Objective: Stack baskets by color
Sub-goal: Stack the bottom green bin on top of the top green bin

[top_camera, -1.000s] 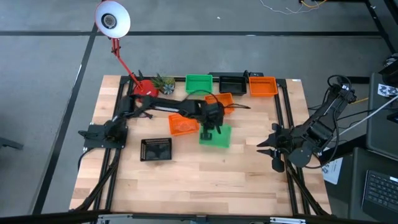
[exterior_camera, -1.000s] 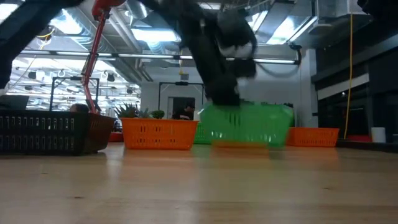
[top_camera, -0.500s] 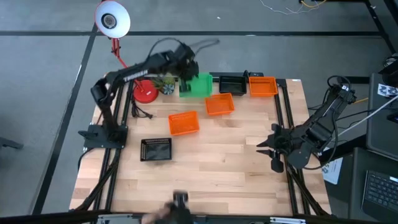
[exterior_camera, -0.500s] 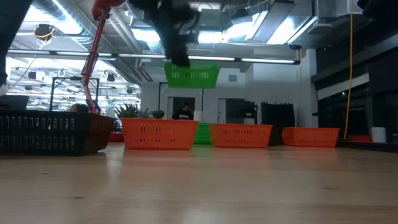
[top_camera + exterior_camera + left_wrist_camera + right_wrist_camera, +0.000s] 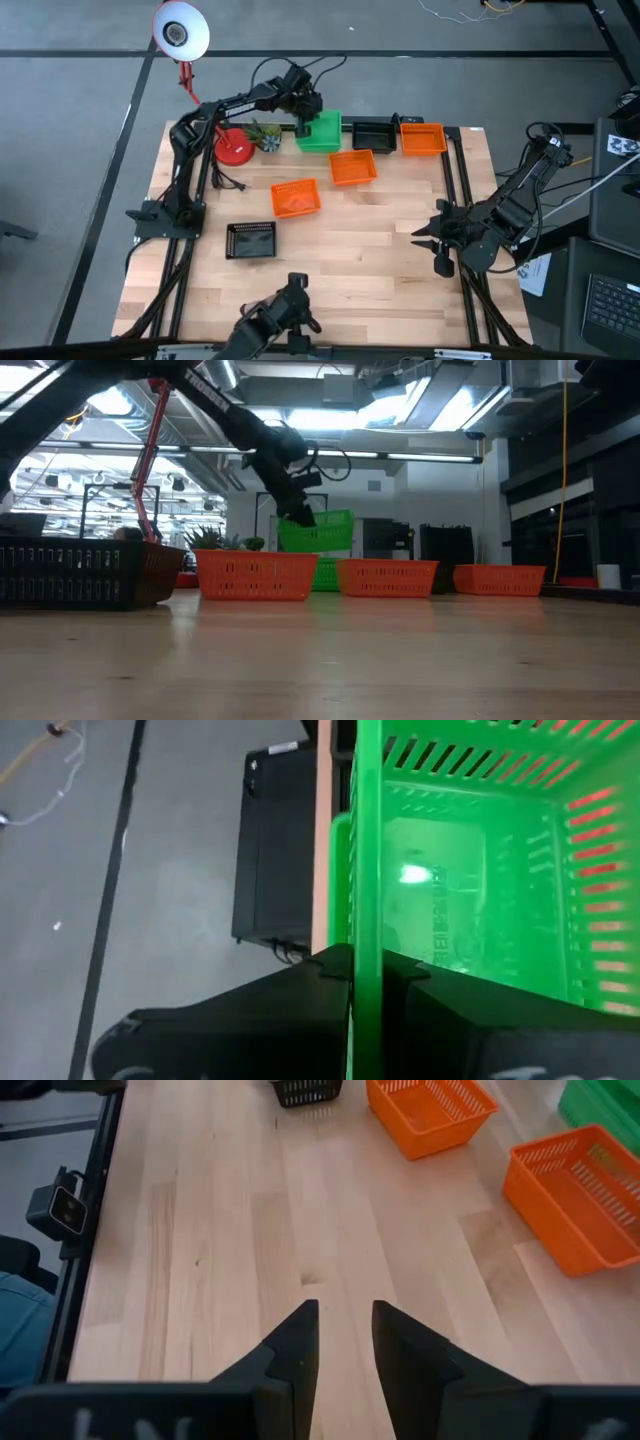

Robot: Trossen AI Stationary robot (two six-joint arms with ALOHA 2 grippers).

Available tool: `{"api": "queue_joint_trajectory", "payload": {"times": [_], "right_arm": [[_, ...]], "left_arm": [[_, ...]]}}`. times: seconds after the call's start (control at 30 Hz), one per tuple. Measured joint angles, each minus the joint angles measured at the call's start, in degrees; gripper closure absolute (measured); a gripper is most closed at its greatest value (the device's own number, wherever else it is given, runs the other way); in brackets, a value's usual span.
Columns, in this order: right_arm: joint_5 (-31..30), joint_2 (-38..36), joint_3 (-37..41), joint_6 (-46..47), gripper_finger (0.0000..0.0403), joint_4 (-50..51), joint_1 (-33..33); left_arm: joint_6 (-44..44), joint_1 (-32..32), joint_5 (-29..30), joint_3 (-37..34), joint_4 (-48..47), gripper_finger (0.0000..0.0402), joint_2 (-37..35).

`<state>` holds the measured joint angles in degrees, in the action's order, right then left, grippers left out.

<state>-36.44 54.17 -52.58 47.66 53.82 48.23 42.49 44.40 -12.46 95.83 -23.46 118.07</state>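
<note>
Barely begun: left gripper (image 5: 303,122) clamps one green basket (image 5: 322,131) over another; orange baskets (image 5: 352,167) lie nearer, unstacked.

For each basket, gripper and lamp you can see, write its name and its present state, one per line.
carried green basket: held in the air above the green basket at the table's back edge
left gripper: shut on the carried basket's wall
right gripper: open, empty, above the table's right side
three orange baskets: upright, unstacked
two black baskets: upright, apart
desk lamp: standing
</note>
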Motion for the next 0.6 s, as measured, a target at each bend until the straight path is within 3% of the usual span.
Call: {"api": "queue_joint_trajectory", "payload": {"times": [0.43, 0.6], "right_arm": [[0.05, 0.0, 0.02, 0.0, 0.0307, -0.28, 0.0], [0.56, 0.0, 0.02, -0.07, 0.0307, -0.24, 0.0]], "left_arm": [[3.14, -1.05, 6.03, 0.02, 1.56, 0.0401, 1.52], [3.14, -1.79, 5.84, 0.02, 1.66, 0.038, 1.52]]}}
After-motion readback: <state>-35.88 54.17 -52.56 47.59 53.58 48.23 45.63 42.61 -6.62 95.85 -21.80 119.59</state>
